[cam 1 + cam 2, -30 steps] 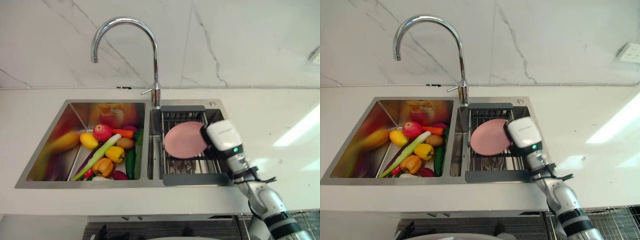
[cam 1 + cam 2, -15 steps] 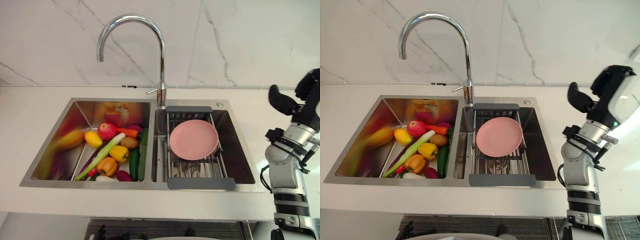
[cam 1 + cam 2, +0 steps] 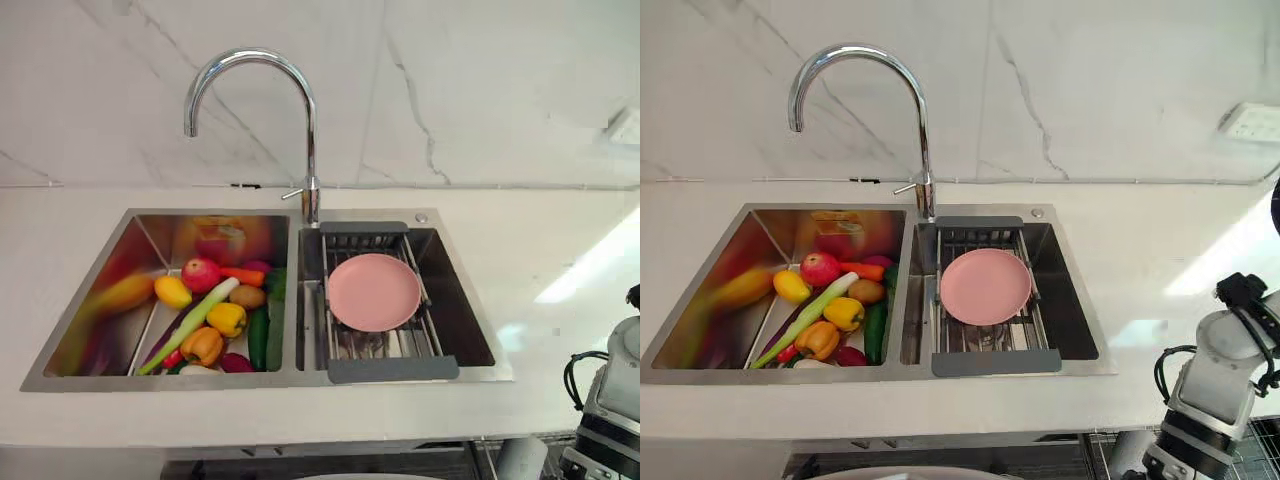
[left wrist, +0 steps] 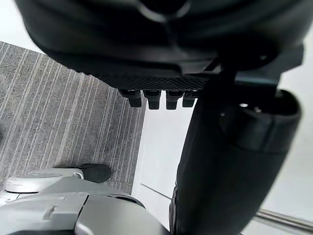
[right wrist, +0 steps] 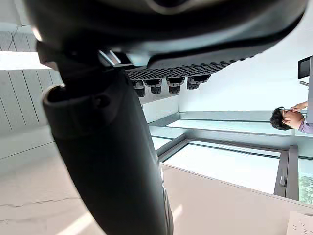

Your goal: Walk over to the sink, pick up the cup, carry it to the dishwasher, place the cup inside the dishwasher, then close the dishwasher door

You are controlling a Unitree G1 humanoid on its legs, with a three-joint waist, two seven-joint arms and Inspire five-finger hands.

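Left eye view: plate (image 3: 374, 291) covers rack (image 3: 392, 369) in sink (image 3: 150, 235).

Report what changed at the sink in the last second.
The right hand, which was at the pink plate's right edge, lifted away to the right, then stayed high at the right, taking hold of nothing. The plate stays on the rack, and the vegetables stay in the left basin.

Sink (image 3: 200, 381) set in the surface (image 3: 560, 260), faucet (image 3: 312, 150) behind its divider: left basin (image 3: 118, 275) holds a heap of produce (image 3: 215, 318); right basin (image 3: 462, 322) carries a rack (image 3: 390, 369) with a plate (image 3: 374, 291) on it.
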